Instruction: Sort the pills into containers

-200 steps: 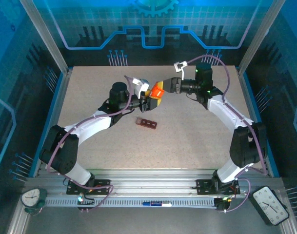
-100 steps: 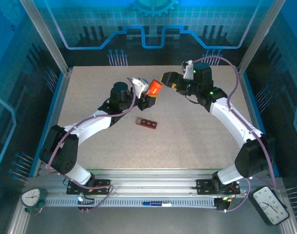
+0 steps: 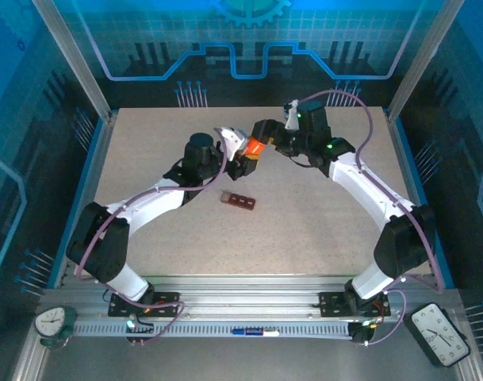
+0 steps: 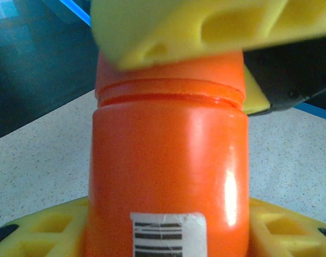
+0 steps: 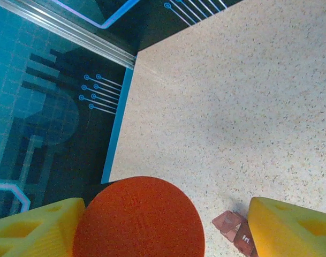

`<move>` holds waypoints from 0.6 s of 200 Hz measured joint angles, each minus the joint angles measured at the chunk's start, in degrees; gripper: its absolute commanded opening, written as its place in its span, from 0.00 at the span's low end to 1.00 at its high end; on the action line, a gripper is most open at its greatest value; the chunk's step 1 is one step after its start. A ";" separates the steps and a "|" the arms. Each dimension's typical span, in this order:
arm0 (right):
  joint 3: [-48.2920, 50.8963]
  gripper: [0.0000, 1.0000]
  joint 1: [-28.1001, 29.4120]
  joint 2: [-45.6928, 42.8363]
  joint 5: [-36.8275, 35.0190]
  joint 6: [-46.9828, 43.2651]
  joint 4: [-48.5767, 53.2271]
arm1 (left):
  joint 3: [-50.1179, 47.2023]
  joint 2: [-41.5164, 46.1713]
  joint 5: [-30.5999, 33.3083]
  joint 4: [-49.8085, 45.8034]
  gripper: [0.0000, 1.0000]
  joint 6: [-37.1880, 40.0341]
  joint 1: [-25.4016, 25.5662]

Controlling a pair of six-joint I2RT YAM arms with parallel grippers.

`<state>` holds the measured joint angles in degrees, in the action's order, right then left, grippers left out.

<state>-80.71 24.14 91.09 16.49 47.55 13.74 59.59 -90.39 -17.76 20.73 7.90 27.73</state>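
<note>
An orange pill bottle (image 3: 254,146) with a white barcode label is held up above the table, and my left gripper (image 3: 243,163) is shut on its body (image 4: 168,176) between yellow fingers (image 4: 39,230). My right gripper (image 3: 262,132) stands open over the bottle's orange cap (image 5: 138,219). Its left finger (image 5: 34,230) lies against the cap and its right finger (image 5: 291,227) stands apart from it. The containers (image 3: 239,201), a dark reddish-brown strip of compartments, lie flat on the table below; one end (image 5: 227,222) shows beside the cap. The pills are out of view.
The speckled beige table (image 3: 320,214) is ringed by a blue-edged metal frame (image 3: 405,159) and blue back panels. Both arms meet above the middle of the table, just behind the strip.
My right gripper let go of the cap and drew back to the right. It has now come back over the cap. The left gripper shifted slightly with the bottle.
</note>
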 measured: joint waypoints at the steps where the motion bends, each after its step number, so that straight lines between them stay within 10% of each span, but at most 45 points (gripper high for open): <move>1: 0.00 0.73 0.04 0.02 0.00 -0.04 -0.02 | 0.00 0.00 0.00 0.00 0.10 0.00 0.00; 33: 0.00 0.54 0.61 0.31 0.44 -0.02 -0.22 | 0.02 -0.50 0.00 -0.59 0.10 -0.02 0.22; 74: 1.01 0.70 0.52 0.31 0.70 -0.22 -2.32 | 0.02 -0.57 0.04 -0.55 0.10 -0.42 0.22; 120: 3.10 0.59 0.15 0.20 1.99 0.50 -5.03 | 0.02 -0.63 0.02 -0.96 0.10 -0.44 0.22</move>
<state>-77.60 24.29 91.29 18.48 48.05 8.71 59.61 -91.02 -17.74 19.77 7.46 27.94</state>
